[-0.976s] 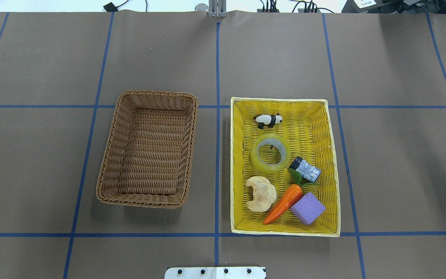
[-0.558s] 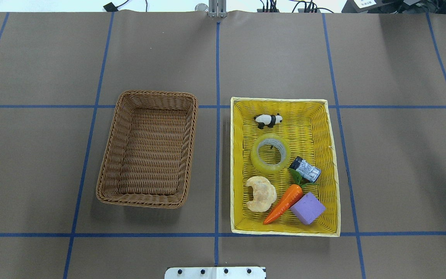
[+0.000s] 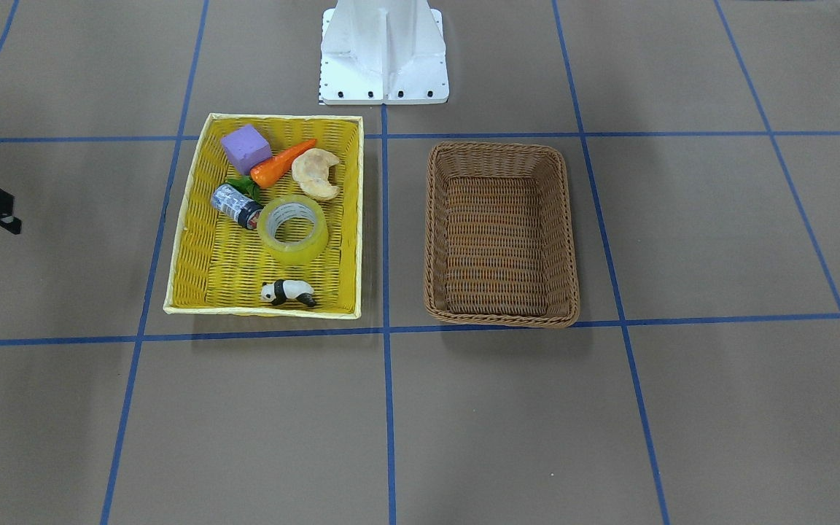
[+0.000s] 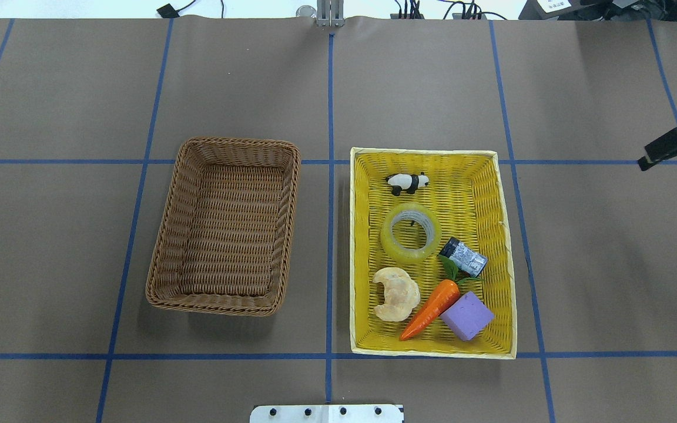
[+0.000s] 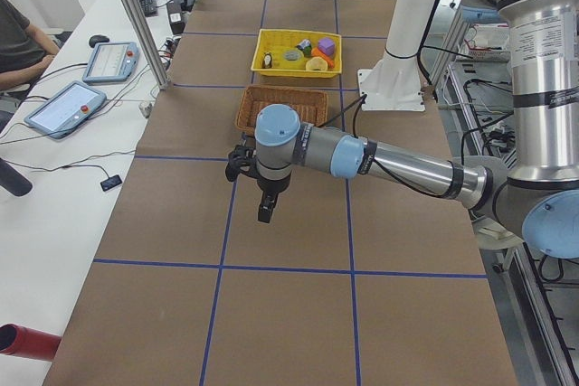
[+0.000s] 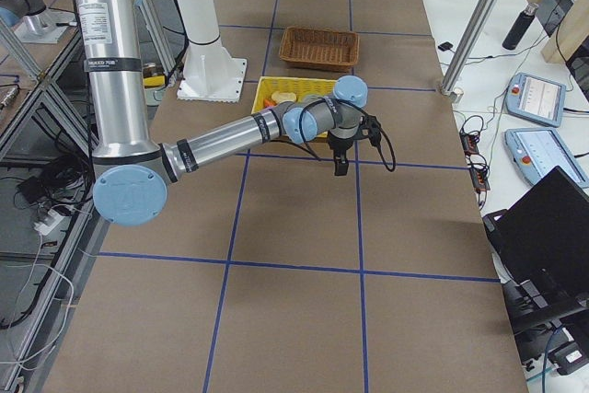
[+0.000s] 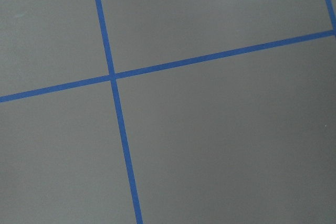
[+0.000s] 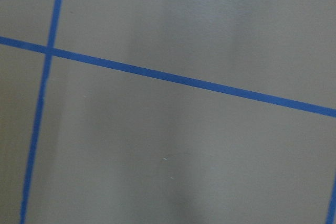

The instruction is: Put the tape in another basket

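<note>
Item under task: the tape (image 4: 409,254) lies flat inside the yellow basket (image 4: 491,205), near the middle of its floor, with the open core facing up. A panda figure (image 4: 407,183) sits beside it toward the far end. A small grey-and-black cylinder (image 4: 463,257) lies just beside the roll on the robot's right. A croissant (image 4: 396,294), a toy carrot (image 4: 431,309) and a purple block (image 4: 466,315) occupy the end nearest the robot base.

Destination: the brown wicker basket (image 4: 168,247) stands on the surface (image 4: 50,235) beside the yellow basket, on the robot's left. A blue grid line runs between the two, and they do not touch.

Right tool (image 4: 653,155): seen only in part at the right edge of the overhead view, well apart from both baskets. Whether its fingers are spread or together cannot be determined.

Left tool (image 5: 264,210): points down over bare surface, well apart from the wicker basket on the side away from the yellow one. Its finger state cannot be determined.

Both wrist cameras show only brown surface and blue lines.
</note>
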### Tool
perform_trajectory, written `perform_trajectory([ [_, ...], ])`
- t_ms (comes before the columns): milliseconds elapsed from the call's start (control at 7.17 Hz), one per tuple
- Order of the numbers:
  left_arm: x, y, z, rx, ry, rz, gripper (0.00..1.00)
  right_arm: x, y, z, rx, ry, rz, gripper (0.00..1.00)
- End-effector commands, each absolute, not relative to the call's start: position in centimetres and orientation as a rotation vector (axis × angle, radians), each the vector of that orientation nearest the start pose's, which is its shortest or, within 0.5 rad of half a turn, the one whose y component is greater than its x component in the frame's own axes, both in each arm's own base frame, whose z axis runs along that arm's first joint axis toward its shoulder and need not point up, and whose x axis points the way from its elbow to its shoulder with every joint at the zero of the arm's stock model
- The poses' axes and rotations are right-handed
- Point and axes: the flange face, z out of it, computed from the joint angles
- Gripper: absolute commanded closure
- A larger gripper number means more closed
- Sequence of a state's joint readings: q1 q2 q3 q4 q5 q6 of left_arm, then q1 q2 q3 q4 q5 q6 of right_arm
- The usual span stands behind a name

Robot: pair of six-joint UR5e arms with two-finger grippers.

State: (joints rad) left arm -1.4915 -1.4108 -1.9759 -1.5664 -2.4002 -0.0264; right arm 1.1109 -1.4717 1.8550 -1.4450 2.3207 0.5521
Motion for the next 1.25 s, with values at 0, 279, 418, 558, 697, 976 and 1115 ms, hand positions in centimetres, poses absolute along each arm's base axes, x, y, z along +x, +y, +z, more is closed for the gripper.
perform_trajectory([
  [0, -2.1, -43.2, 51.9, 0.163, 0.917, 0.113, 0.02, -27.0, -49.0, 38.6, 0.049, -0.943, 0.006, 0.0],
  [279, -2.1, -43.1, 51.8, 0.158, 0.918, 0.105, 0.02, -33.3, -47.1, 34.7, 0.059, -0.972, -0.107, 0.0],
  [418, -2.1, -43.2, 52.3, 0.151, 0.915, 0.101, 0.02, -35.7, -46.3, 33.0, 0.078, -0.968, -0.135, 0.0],
  [558, -2.1, -43.1, 52.4, 0.148, 0.915, 0.1, 0.02, -38.1, -44.7, 33.0, 0.073, -0.945, -0.163, 0.0],
  [697, -2.1, -42.8, 52.8, 0.14, 0.916, 0.096, 0.02, -40.8, -44.1, 31.0, 0.096, -0.945, -0.195, 0.0],
  [976, -2.1, -42.8, 53.1, 0.128, 0.914, 0.09, 0.02, -42.3, -45.0, 29.9, 0.096, -0.925, -0.204, 0.03],
  [1115, -2.1, -42.8, 53.4, 0.127, 0.917, 0.089, 0.02, -43.5, -45.9, 29.7, 0.102, -0.917, -0.207, 0.05],
])
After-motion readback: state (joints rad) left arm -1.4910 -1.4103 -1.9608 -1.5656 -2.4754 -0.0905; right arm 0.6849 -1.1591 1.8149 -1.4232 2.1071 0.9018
